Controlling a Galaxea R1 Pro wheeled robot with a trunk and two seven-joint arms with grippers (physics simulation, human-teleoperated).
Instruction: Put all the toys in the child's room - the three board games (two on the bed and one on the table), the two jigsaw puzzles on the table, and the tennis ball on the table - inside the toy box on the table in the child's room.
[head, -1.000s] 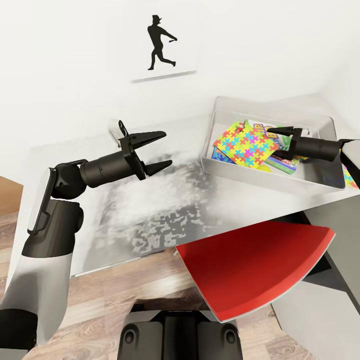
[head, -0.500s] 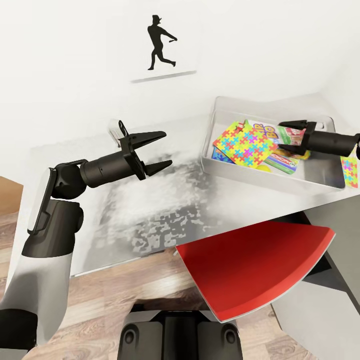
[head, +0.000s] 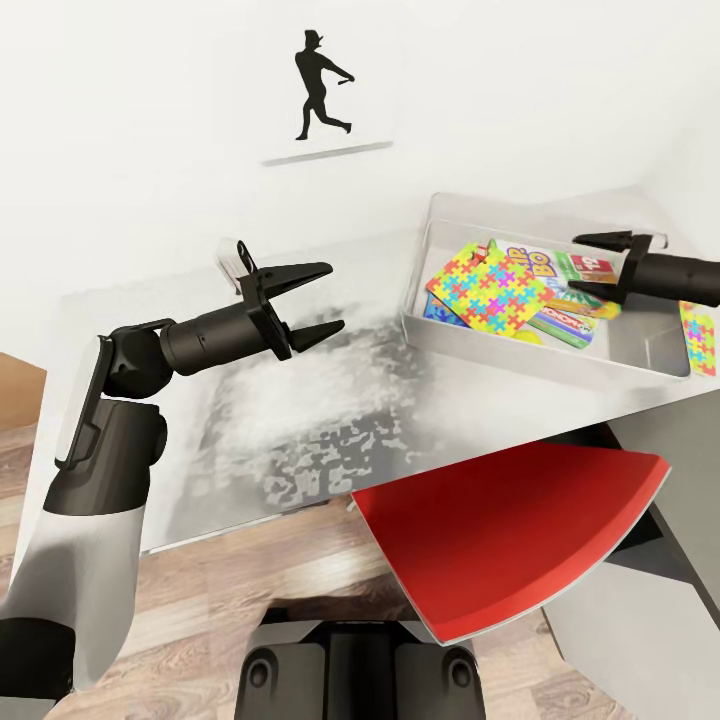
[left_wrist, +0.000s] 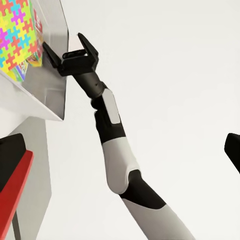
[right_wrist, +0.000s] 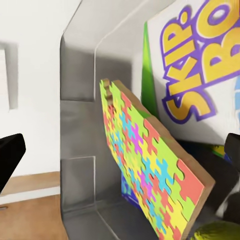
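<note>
One thin multicoloured jigsaw sheet (head: 490, 288) is seen inside the shallow silvery toy box (head: 520, 355) on the pale grey table (head: 300, 420), propped at a tilt on the printed game boxes (head: 565, 300), its long axis running from the box's far left toward its near side, rightward. The black right gripper (head: 592, 262) is held wide open and empty above the box, drawn back rightward since a second ago. The black left gripper (head: 325, 300) hangs open and empty, unmoved, over the table.

Multicoloured jigsaw puzzle (head: 490, 290) — silvery toy box (head: 520, 355) — red chair (head: 510, 530).
</note>
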